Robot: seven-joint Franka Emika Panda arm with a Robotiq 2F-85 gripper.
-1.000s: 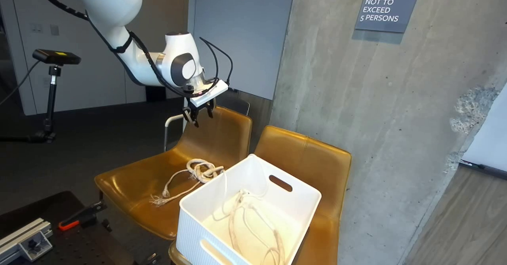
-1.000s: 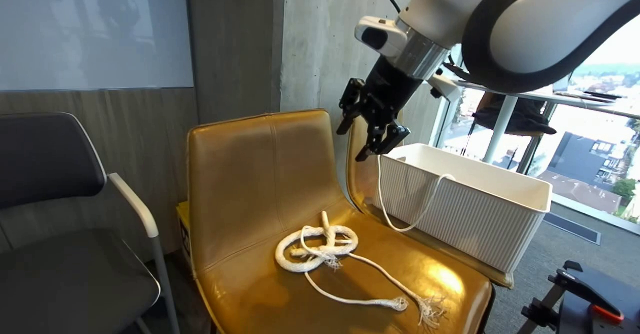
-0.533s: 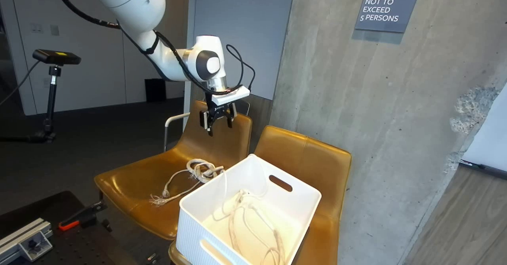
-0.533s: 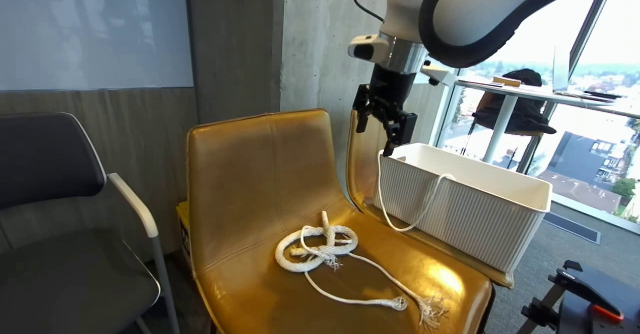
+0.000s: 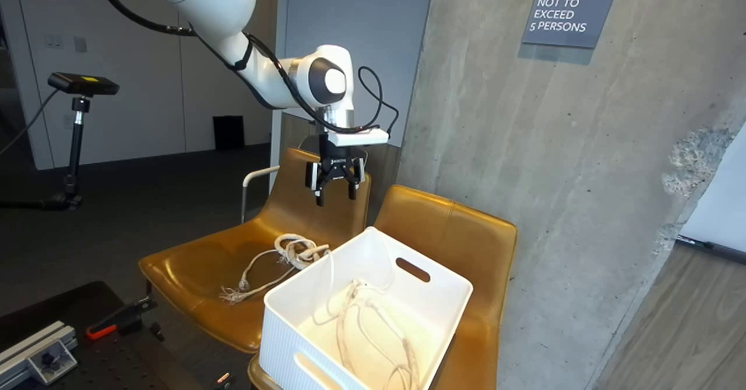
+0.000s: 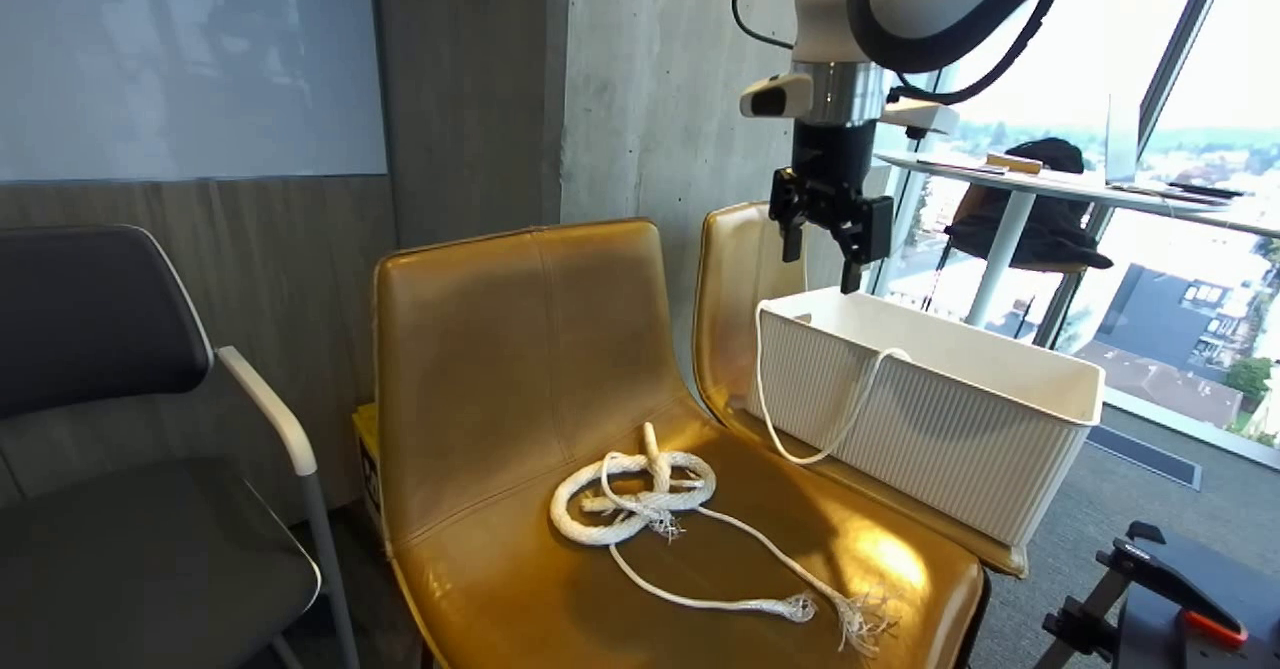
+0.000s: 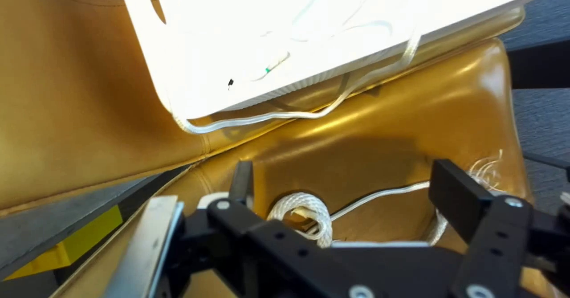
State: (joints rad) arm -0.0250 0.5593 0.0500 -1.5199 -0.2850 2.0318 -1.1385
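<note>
My gripper [image 5: 336, 197] hangs in the air with its fingers pointing down, spread wide and with nothing between them. In an exterior view the gripper [image 6: 821, 269] appears just above the near back corner of a white ribbed bin [image 6: 960, 439]. A knotted white rope [image 6: 658, 471] with frayed ends lies on the tan chair seat. Past my fingers in the wrist view, a loop of that rope [image 7: 325, 226] shows well below. Over the bin's rim droops a thinner white cord [image 7: 262, 119]. Inside the bin lie more rope pieces [image 5: 412, 361].
The bin stands on a second tan chair [image 5: 443, 215] beside a concrete wall [image 5: 559, 145]. A dark table with a red-and-black tool [image 5: 119, 320] is at the front. A grey chair [image 6: 90, 319] and a camera on a stand [image 5: 84, 84] are also around.
My arm has swung right in both exterior views, closer to the bin. The gripper has turned from tilted to pointing straight down, its fingers looking farther apart. Rope and bin have stayed put.
</note>
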